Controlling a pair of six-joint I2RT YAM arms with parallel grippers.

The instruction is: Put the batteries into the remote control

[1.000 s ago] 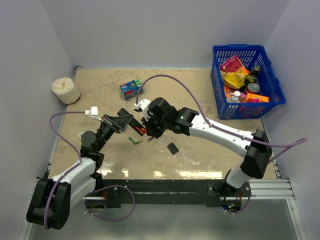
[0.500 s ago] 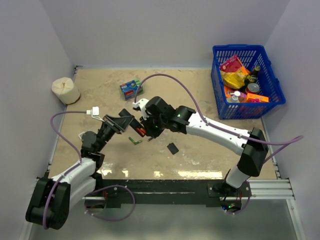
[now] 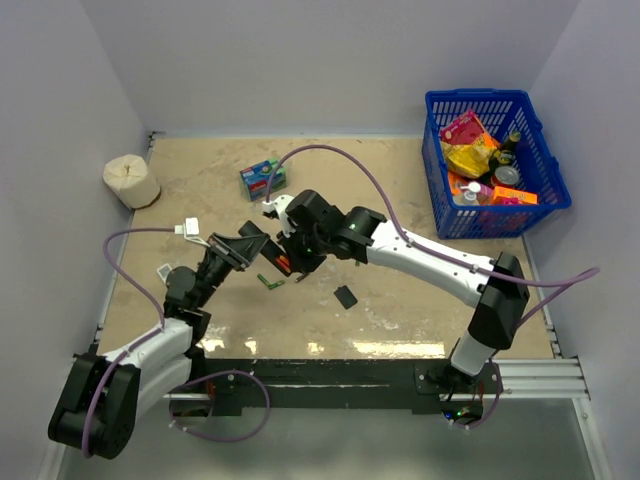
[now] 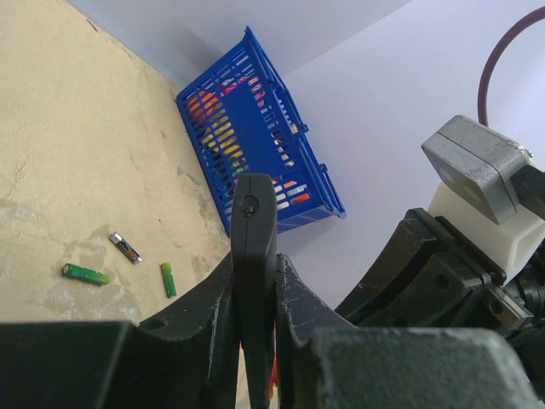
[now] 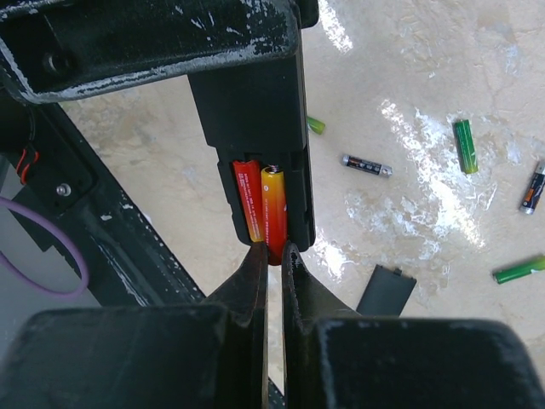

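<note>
- Orange-red showed in the open bay of the remote control [image 5: 251,111]. One cell [image 5: 246,200] lay seated on the bay's left side, and a second cell [image 5: 274,204] sat just beside it at three o'clock.
- The right pincer [image 5: 272,253] was clamped on the lower tip of the second cell, at the six o'clock end of the bay.
- The upper end of that cell looked to be inside the bay. Whether its lower end was pressed fully home could not be told, since the fingers covered it.
- The left pincer [image 4: 254,285] was shut on the edges of the remote control. It held it tilted off the worktop [image 3: 380,180], at about nine o'clock from the worktop's middle in the overhead view.
- The back cover [image 5: 384,290] lay flat on the worktop at about four o'clock from the bay, well apart from the remote control and not fitted.
- Spare cells lay scattered on the worktop between two and four o'clock of the bay, among them a green one [image 5: 464,145] and a dark one [image 5: 367,164].
- By my reading, the loading was nearly finished, as the bay looked to have room for just two cells side by side.
- What seemed left was to press the second cell down flat, let go of it, and perhaps refit the back cover.
</note>
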